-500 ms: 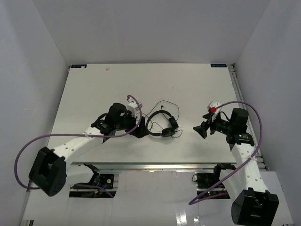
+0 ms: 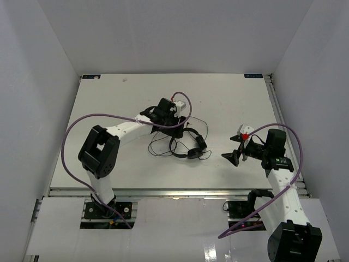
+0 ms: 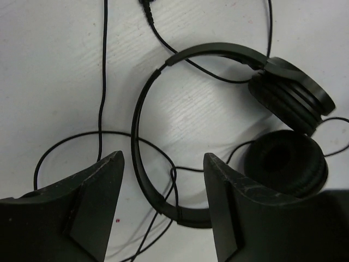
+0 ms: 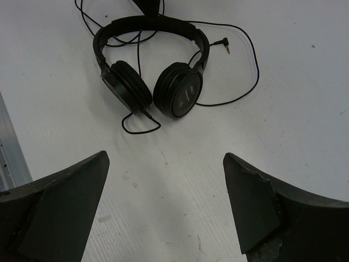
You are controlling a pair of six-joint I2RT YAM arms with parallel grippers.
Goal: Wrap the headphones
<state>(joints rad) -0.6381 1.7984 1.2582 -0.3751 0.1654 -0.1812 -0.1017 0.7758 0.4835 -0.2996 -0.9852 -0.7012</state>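
The black headphones (image 2: pixel 188 146) lie on the white table (image 2: pixel 109 109) near its middle, earcups side by side at the right end of the headband. In the left wrist view the headband (image 3: pixel 143 180) and a strand of the thin cord (image 3: pixel 101 103) pass between the fingers of my left gripper (image 3: pixel 163 157); the jaws stand apart and touch neither. From above, that left gripper (image 2: pixel 166 131) hangs over the headband's far left side. My right gripper (image 2: pixel 234 155) is open over bare table to the right of the headphones (image 4: pixel 152 82), nothing between its fingers.
The cord loops loosely on the table left of the headband (image 2: pixel 155 147), and its plug (image 4: pixel 224 46) lies behind the earcups. Purple robot cables (image 2: pixel 71 136) arch over both arms. White walls enclose the table, with a metal rail (image 2: pixel 163 191) at its near edge.
My left arm has swung from the near left of the headphones round to their far side. The cord now trails out to the left. The right gripper has shifted slightly nearer.
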